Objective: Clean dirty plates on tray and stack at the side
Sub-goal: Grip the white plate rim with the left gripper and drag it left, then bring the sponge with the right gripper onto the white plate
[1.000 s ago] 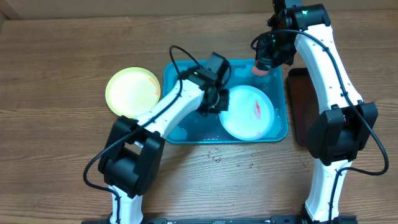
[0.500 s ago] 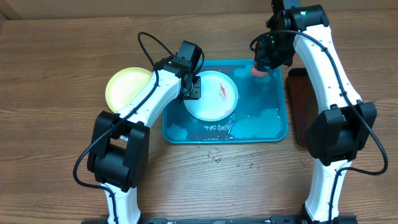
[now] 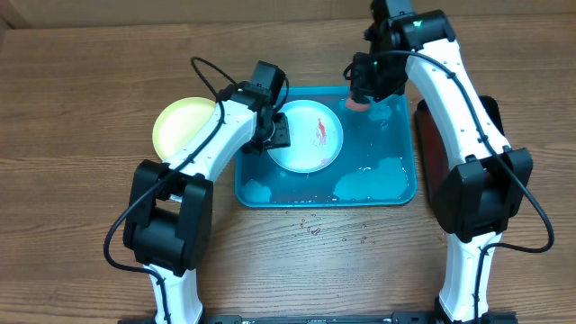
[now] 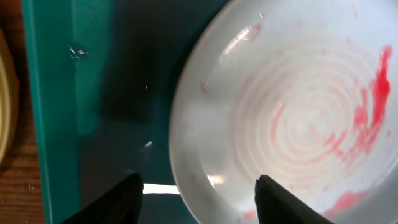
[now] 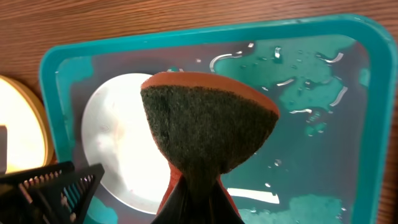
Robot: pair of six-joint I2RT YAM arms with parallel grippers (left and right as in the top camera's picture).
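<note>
A pale white plate (image 3: 308, 137) with red sauce smears lies in the upper left part of the turquoise tray (image 3: 324, 203). My left gripper (image 3: 275, 131) is at the plate's left rim. In the left wrist view the plate (image 4: 298, 118) fills the right side, and my left gripper (image 4: 199, 200) stands open, one finger over the tray and one over the plate, neither touching the rim. A yellow-green plate (image 3: 184, 131) rests on the table left of the tray. My right gripper (image 5: 199, 208) is shut on a sponge (image 5: 208, 121) with a dark scouring face, hovering over the tray's upper middle (image 3: 358, 101).
A dark glossy tray (image 3: 434, 157) lies against the turquoise tray's right side, partly under my right arm. Water pools and foam (image 3: 373, 180) cover the turquoise tray's lower half. Droplets (image 3: 315, 229) dot the wooden table in front of it.
My left gripper dragged the white plate from the tray's right half to its upper left, then opened. My right arm with the sponge shifted slightly left.
</note>
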